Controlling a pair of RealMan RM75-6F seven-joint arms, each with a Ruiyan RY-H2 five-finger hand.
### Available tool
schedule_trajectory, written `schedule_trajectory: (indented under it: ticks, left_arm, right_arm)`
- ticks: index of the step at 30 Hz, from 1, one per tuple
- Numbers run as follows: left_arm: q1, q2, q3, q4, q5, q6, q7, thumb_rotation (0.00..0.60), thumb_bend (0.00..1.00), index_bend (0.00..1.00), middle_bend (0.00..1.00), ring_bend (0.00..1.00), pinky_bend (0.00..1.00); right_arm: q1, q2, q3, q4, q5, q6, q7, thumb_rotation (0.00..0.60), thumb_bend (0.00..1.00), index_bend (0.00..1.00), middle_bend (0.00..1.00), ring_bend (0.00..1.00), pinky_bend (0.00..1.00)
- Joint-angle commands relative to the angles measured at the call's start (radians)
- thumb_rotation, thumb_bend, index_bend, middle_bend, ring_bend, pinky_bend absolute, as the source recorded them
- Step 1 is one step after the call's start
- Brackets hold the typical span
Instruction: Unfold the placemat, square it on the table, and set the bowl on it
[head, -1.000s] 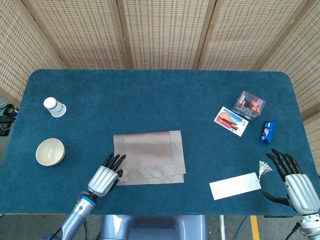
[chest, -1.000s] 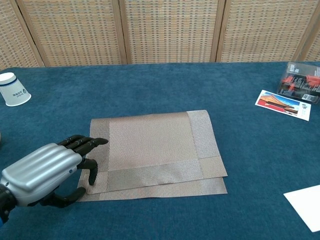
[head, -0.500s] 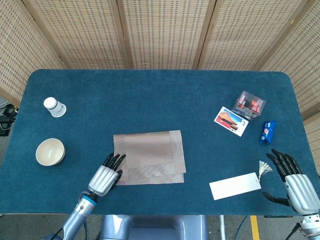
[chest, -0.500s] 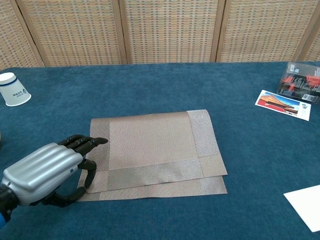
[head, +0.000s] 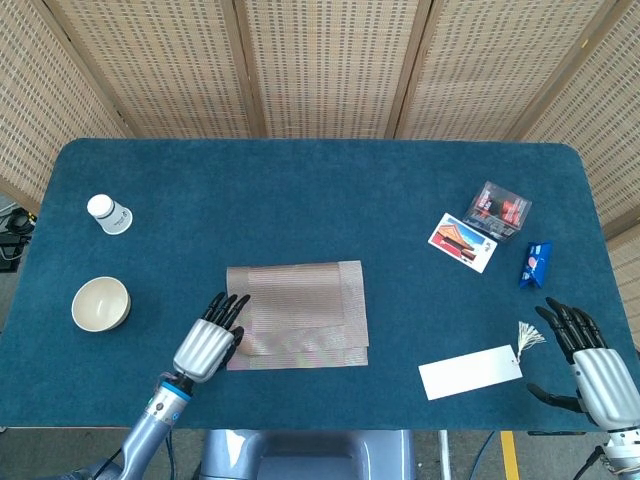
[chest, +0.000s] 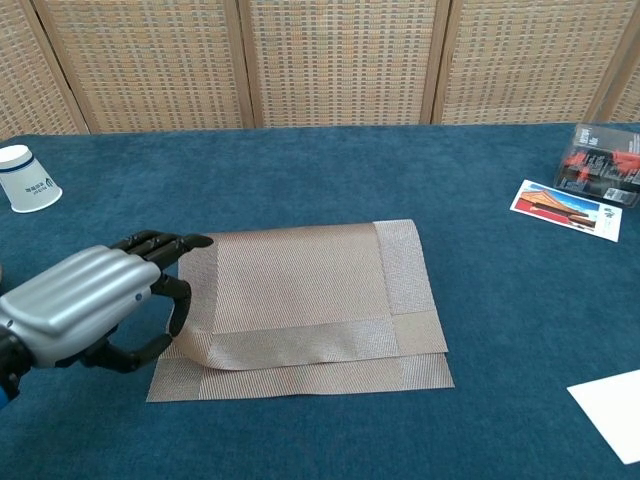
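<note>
The tan woven placemat (head: 300, 315) (chest: 300, 290) lies folded in two layers on the blue table, near its front middle. My left hand (head: 207, 343) (chest: 90, 305) is at the mat's left edge and pinches the top layer between thumb and fingers. That layer's near-left corner curls up off the layer beneath. The cream bowl (head: 100, 303) stands empty to the left of the mat, seen only in the head view. At the table's front right corner my right hand (head: 590, 365) hovers with fingers spread and holds nothing.
An overturned white paper cup (head: 109, 214) (chest: 25, 178) lies at the far left. On the right are a picture card (head: 462, 241) (chest: 565, 210), a clear box (head: 497, 209) (chest: 600, 165), a blue packet (head: 537, 262) and a white tasselled tag (head: 470, 372). Wicker screens stand behind the table.
My left hand has closed on the top layer's left edge and raised it; that layer's near-left corner now curls up and has slid slightly. The right hand has not moved.
</note>
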Motion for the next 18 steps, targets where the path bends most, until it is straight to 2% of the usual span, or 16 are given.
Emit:
schedule_trajectory:
  ticks: [1,6,11,15,18]
  left_arm:
    - [-0.02,0.027,-0.033,-0.037,-0.02,-0.01,0.014,0.6,0.52,0.61,0.0,0.0,0.0]
    - [-0.071,0.062,-0.116,-0.09,-0.077,-0.048,0.043,0.6,0.52,0.62,0.0,0.0,0.0]
    - [-0.144,0.076,-0.224,-0.105,-0.182,-0.114,0.077,0.6,0.52,0.62,0.0,0.0,0.0]
    - [-0.234,0.074,-0.329,-0.061,-0.288,-0.177,0.122,0.6,0.52,0.62,0.0,0.0,0.0]
    - [-0.291,0.063,-0.376,-0.006,-0.347,-0.197,0.165,0.6,0.52,0.62,0.0,0.0,0.0]
  right_arm:
    - [0.0,0.002,0.003,0.001,0.006,-0.001,0.004,0.6,0.06,0.09,0.0,0.0,0.0]
    - [0.003,0.009,0.014,0.006,0.036,-0.01,0.019,0.6,0.06,0.09,0.0,0.0,0.0]
    - [0.007,0.013,0.029,0.013,0.071,-0.024,0.032,0.6,0.06,0.09,0.0,0.0,0.0]
    - [0.012,0.015,0.044,0.023,0.11,-0.04,0.038,0.6,0.06,0.09,0.0,0.0,0.0]
    - [0.014,0.015,0.051,0.026,0.124,-0.047,0.039,0.6,0.06,0.09,0.0,0.0,0.0]
